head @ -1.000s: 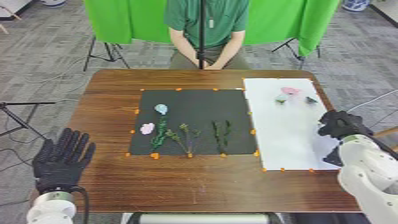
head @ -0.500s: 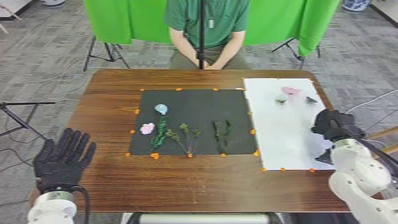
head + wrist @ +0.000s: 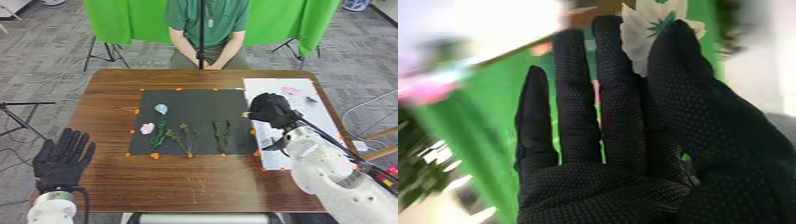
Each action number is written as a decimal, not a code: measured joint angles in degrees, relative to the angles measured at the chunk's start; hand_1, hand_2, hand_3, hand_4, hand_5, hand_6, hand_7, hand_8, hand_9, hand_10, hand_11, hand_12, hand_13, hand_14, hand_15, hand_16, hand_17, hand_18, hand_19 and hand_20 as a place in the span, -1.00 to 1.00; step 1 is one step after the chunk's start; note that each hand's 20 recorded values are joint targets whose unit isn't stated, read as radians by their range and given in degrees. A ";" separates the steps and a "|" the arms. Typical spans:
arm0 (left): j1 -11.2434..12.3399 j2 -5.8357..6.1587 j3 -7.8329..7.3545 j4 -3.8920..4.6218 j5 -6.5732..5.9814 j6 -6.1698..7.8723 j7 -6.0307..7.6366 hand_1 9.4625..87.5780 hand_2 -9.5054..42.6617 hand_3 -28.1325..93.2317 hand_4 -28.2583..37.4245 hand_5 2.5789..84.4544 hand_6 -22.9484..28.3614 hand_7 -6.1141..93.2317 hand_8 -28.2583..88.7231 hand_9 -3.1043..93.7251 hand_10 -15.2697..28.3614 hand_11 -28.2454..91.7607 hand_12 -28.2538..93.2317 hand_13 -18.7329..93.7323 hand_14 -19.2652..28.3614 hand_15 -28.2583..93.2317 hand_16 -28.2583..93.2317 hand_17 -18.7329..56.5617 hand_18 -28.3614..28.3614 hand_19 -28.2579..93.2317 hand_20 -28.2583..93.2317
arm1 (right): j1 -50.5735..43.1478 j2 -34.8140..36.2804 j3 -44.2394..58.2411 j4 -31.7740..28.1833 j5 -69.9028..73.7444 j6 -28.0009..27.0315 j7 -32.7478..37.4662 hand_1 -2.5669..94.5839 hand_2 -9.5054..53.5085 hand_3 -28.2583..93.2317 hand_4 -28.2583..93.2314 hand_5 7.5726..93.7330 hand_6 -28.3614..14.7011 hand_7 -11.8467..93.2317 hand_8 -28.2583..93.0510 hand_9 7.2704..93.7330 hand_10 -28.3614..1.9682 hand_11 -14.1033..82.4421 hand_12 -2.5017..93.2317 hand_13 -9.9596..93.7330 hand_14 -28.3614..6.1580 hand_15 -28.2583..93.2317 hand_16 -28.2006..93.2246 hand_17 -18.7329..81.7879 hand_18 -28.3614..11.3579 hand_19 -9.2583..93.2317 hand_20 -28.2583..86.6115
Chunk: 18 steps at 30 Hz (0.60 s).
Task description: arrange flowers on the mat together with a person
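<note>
"Head view. How far along?"

"Roughly halfway, I judge. Dark mat (image 3: 209, 102) has a leafy stem (image 3: 159, 137) at left, pale blue flower (image 3: 161, 108) above it, pink bloom (image 3: 147, 128) beside it. Branching sprig (image 3: 185, 137) mid-mat, paired green stems (image 3: 221, 134) to the right, no flower head above either."

"What's left?"

"Pink blossom (image 3: 290, 90) and small dark piece (image 3: 311, 100), both on the white sheet (image 3: 271, 84). Plus whatever is in hand."

"Which is?"

"Right wrist view: white flower (image 3: 649, 30), petals spread, pinched between thumb and fingers of the right hand (image 3: 274, 110). Grip about half open, at the bloom's edge. Not set down. Likely meant for one of the bare stems; which one, can't tell."

"Left hand (image 3: 62, 155)?"

"Wide, fingers straight and spread, over the wood left of the mat. Holds nothing."

"Changes against the earlier frames?"

"Right hand was at the sheet's right side; now it is across by the mat's right edge, forearm slanting over the sheet. Left hand same place. Mat pieces same layout, none added. Pink blossom and dark piece haven't shifted."
</note>
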State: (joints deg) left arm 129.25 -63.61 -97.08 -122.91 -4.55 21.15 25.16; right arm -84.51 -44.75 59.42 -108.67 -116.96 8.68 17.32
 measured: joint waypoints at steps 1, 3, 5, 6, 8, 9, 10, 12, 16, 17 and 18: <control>-0.03 0.00 0.04 0.00 0.00 0.00 -0.01 -0.50 0.02 0.72 -1.00 0.21 0.23 -0.51 -0.71 0.02 0.35 -0.12 -0.42 -0.05 0.51 0.14 -0.70 -0.68 0.58 0.20 -0.35 | 2.37 -0.89 -2.10 0.76 0.12 -0.16 -0.68 0.22 -0.88 0.50 -1.00 0.36 0.55 0.08 -0.67 0.58 0.46 -0.53 -0.32 0.25 0.19 -0.22 -0.12 -0.30 -0.40 0.01 -0.23; -0.12 0.03 0.15 0.04 0.00 -0.01 -0.04 -0.50 0.02 0.72 -1.00 0.21 0.23 -0.51 -0.71 0.02 0.35 -0.12 -0.42 -0.05 0.51 0.14 -0.70 -0.68 0.58 0.20 -0.35 | 6.84 -2.96 -6.03 2.55 -0.10 -0.61 -1.81 0.21 -0.88 0.51 -1.00 0.36 0.55 0.08 -0.67 0.58 0.47 -0.52 -0.32 0.26 0.19 -0.22 -0.12 -0.30 -0.40 0.01 -0.23; -0.23 0.05 0.24 0.07 0.01 -0.01 -0.05 -0.50 0.02 0.72 -1.00 0.21 0.23 -0.51 -0.71 0.02 0.35 -0.11 -0.42 -0.05 0.51 0.14 -0.70 -0.68 0.58 0.20 -0.35 | 10.90 -5.01 -9.83 4.35 -1.13 -1.05 -3.03 0.20 -0.87 0.51 -1.00 0.36 0.55 0.08 -0.67 0.58 0.46 -0.52 -0.33 0.26 0.19 -0.22 -0.12 -0.30 -0.40 0.01 -0.23; -0.30 0.07 0.27 0.09 0.01 -0.01 -0.06 -0.50 0.02 0.72 -1.00 0.21 0.23 -0.51 -0.71 0.02 0.35 -0.11 -0.42 -0.05 0.50 0.13 -0.70 -0.68 0.57 0.20 -0.35 | 12.76 -5.96 -11.69 5.14 -1.85 -1.27 -3.56 0.20 -0.87 0.51 -1.00 0.36 0.54 0.08 -0.67 0.57 0.45 -0.51 -0.33 0.26 0.19 -0.22 -0.12 -0.30 -0.41 0.01 -0.23; -0.44 0.16 0.39 0.13 0.02 -0.01 -0.08 -0.50 0.02 0.72 -1.00 0.21 0.23 -0.51 -0.72 0.02 0.35 -0.11 -0.42 -0.05 0.50 0.13 -0.70 -0.68 0.57 0.20 -0.35 | 16.20 -7.93 -15.24 6.58 -3.25 -1.61 -4.12 0.19 -0.87 0.51 -1.00 0.36 0.54 0.08 -0.67 0.57 0.45 -0.51 -0.34 0.26 0.19 -0.22 -0.12 -0.31 -0.41 0.01 -0.23; -0.52 0.22 0.48 0.16 0.02 -0.01 -0.08 -0.50 0.02 0.72 -1.00 0.21 0.23 -0.51 -0.72 0.02 0.35 -0.11 -0.42 -0.05 0.51 0.14 -0.70 -0.68 0.57 0.20 -0.35 | 17.73 -8.95 -16.85 7.30 -3.80 -1.68 -4.19 0.19 -0.87 0.51 -1.00 0.36 0.54 0.08 -0.67 0.57 0.44 -0.50 -0.34 0.26 0.19 -0.22 -0.12 -0.31 -0.41 0.01 -0.23; -0.62 0.30 0.61 0.20 0.02 -0.01 -0.08 -0.50 0.02 0.72 -1.00 0.21 0.23 -0.51 -0.72 0.02 0.35 -0.11 -0.42 -0.05 0.51 0.13 -0.70 -0.68 0.57 0.20 -0.35 | 19.18 -10.02 -18.36 8.10 -4.29 -1.72 -4.24 0.19 -0.87 0.51 -1.00 0.36 0.54 0.08 -0.67 0.57 0.45 -0.50 -0.34 0.26 0.19 -0.22 -0.12 -0.30 -0.41 0.01 -0.23; -0.98 0.46 0.99 0.42 0.02 -0.01 -0.09 -0.50 0.02 0.72 -1.00 0.21 0.23 -0.51 -0.72 0.02 0.35 -0.11 -0.42 -0.05 0.51 0.13 -0.70 -0.68 0.57 0.20 -0.35 | 21.86 -12.29 -21.15 10.02 -5.37 -1.95 -4.36 0.19 -0.87 0.51 -1.00 0.36 0.54 0.09 -0.67 0.57 0.45 -0.50 -0.34 0.26 0.19 -0.21 -0.12 -0.30 -0.41 0.02 -0.23; -1.88 0.83 1.81 0.82 0.01 -0.05 -0.12 -0.50 0.02 0.72 -1.00 0.21 0.23 -0.51 -0.71 0.02 0.35 -0.12 -0.42 -0.05 0.50 0.14 -0.70 -0.68 0.57 0.20 -0.35 | 26.07 -16.46 -25.79 14.31 -8.45 -3.51 -4.74 0.19 -0.88 0.52 -1.00 0.35 0.54 0.09 -0.68 0.56 0.45 -0.49 -0.35 0.25 0.19 -0.21 -0.12 -0.31 -0.41 0.02 -0.23; -2.06 0.92 1.92 0.85 0.00 -0.05 -0.12 -0.50 0.02 0.72 -1.00 0.21 0.23 -0.51 -0.71 0.02 0.35 -0.12 -0.42 -0.05 0.50 0.14 -0.70 -0.67 0.57 0.20 -0.35 | 26.80 -17.24 -26.74 15.14 -9.39 -4.08 -4.84 0.19 -0.88 0.52 -1.00 0.35 0.54 0.09 -0.68 0.56 0.45 -0.49 -0.35 0.25 0.18 -0.22 -0.12 -0.31 -0.41 0.02 -0.23; -2.20 0.99 1.98 0.86 0.00 -0.05 -0.12 -0.50 0.02 0.72 -1.00 0.21 0.23 -0.51 -0.71 0.02 0.35 -0.12 -0.42 -0.05 0.50 0.14 -0.70 -0.67 0.58 0.20 -0.35 | 27.34 -17.82 -27.55 15.75 -10.23 -4.55 -4.85 0.18 -0.88 0.53 -1.00 0.34 0.54 0.09 -0.68 0.55 0.44 -0.49 -0.35 0.23 0.17 -0.21 -0.12 -0.31 -0.41 0.02 -0.23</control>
State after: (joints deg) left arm 127.06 -62.61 -95.09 -122.05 -4.55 21.10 25.04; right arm -57.18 -62.58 31.87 -92.92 -127.19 4.13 12.47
